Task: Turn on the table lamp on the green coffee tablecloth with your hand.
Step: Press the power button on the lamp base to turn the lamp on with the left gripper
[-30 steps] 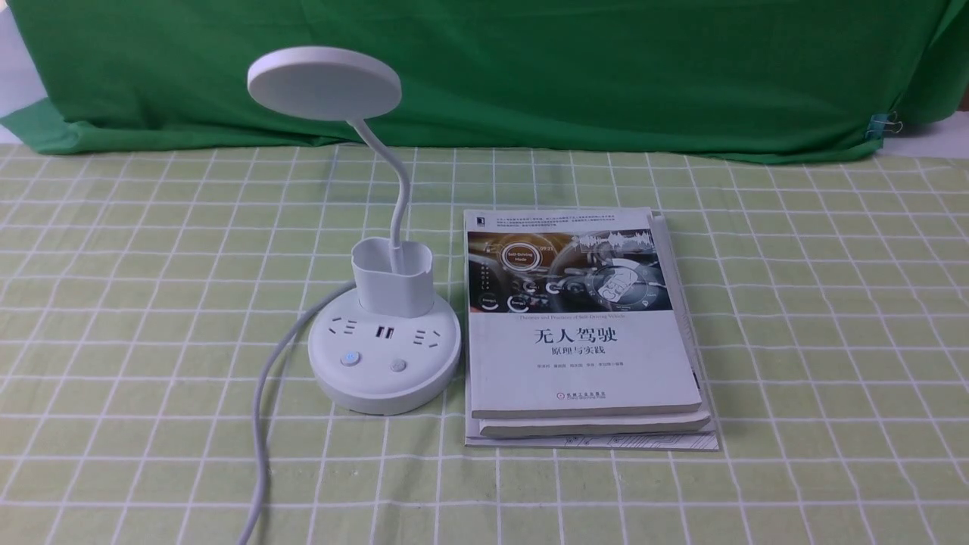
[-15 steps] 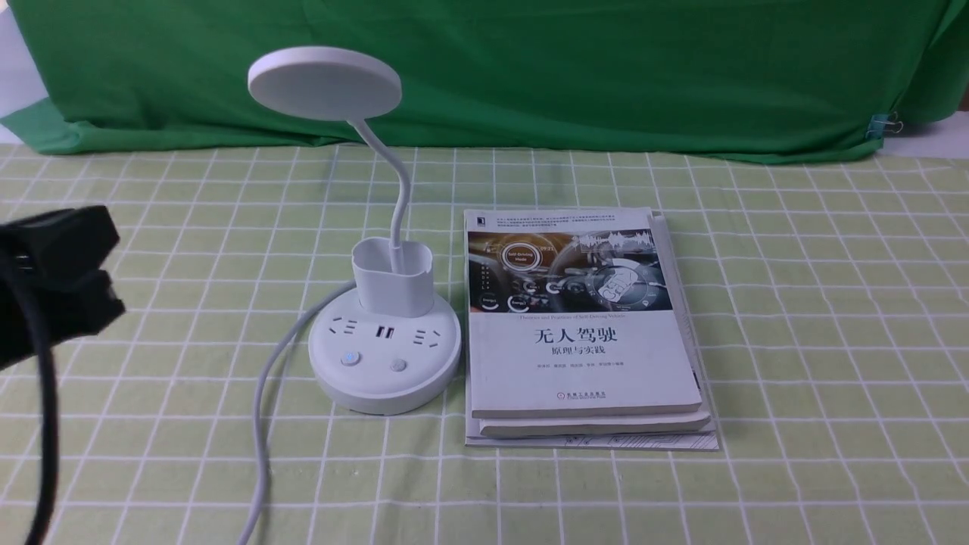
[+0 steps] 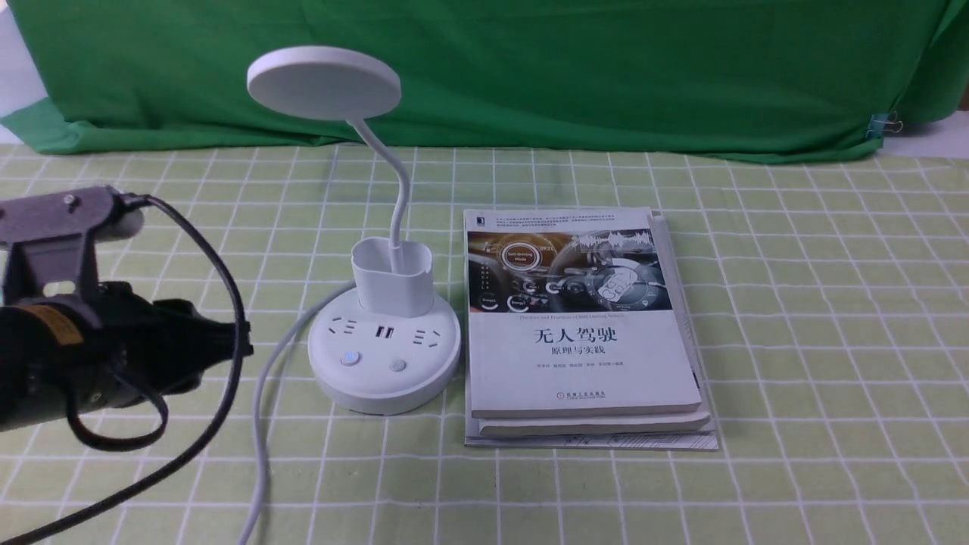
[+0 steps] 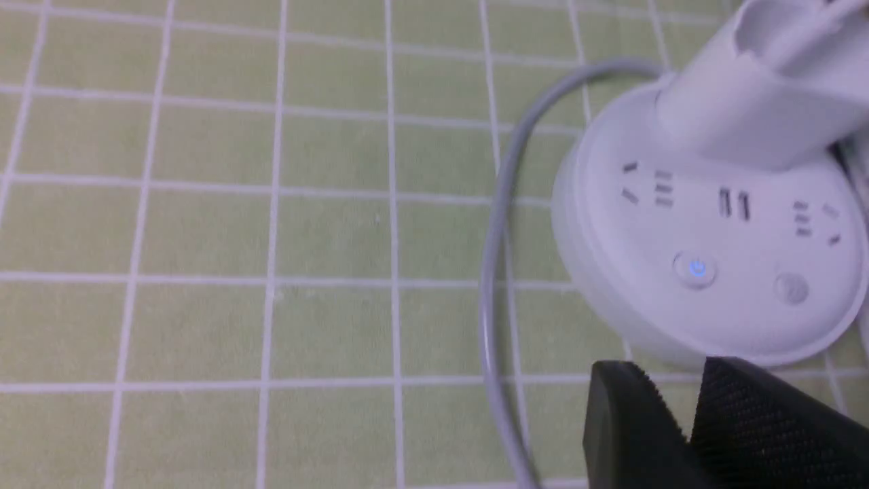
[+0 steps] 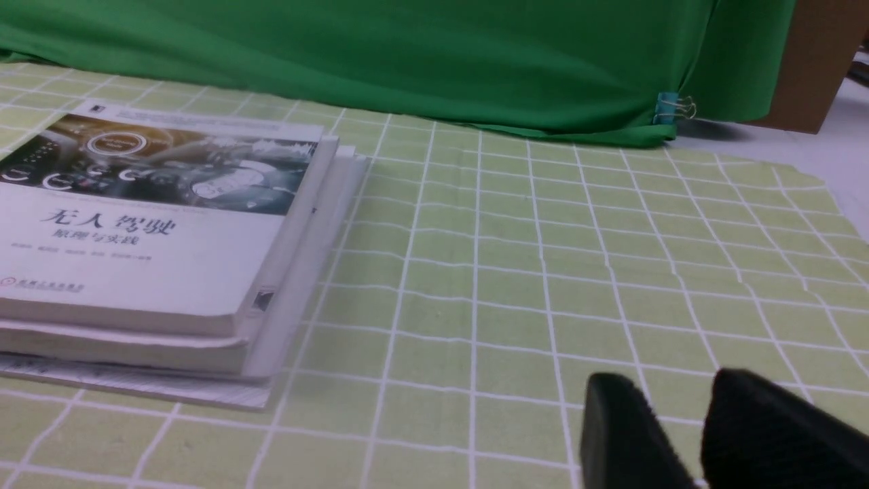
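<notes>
The white table lamp stands on the green checked tablecloth [image 3: 795, 303], left of centre. It has a round base [image 3: 384, 378], a cup holder [image 3: 392, 278], a gooseneck and a disc head [image 3: 324, 82]. The base carries a blue-lit button [image 3: 350, 359] and a grey button [image 3: 398, 365]. My left gripper [image 3: 241, 350] is low, just left of the base, pointing at it, slightly open and empty. In the left wrist view the gripper [image 4: 669, 373] sits just short of the base [image 4: 719, 319], below the blue-lit button [image 4: 697, 269]. My right gripper [image 5: 669, 384] is partly open and empty above the cloth.
A stack of books [image 3: 583, 325] lies right beside the lamp base; it also shows in the right wrist view [image 5: 149, 224]. The lamp's white cord [image 3: 261, 424] runs from the base toward the front edge, beside my left arm's black cable [image 3: 227, 303]. A dark green backdrop [image 3: 530, 68] hangs behind.
My left arm has come in from the left edge and moved right toward the lamp base. The lamp and the books have not moved.
</notes>
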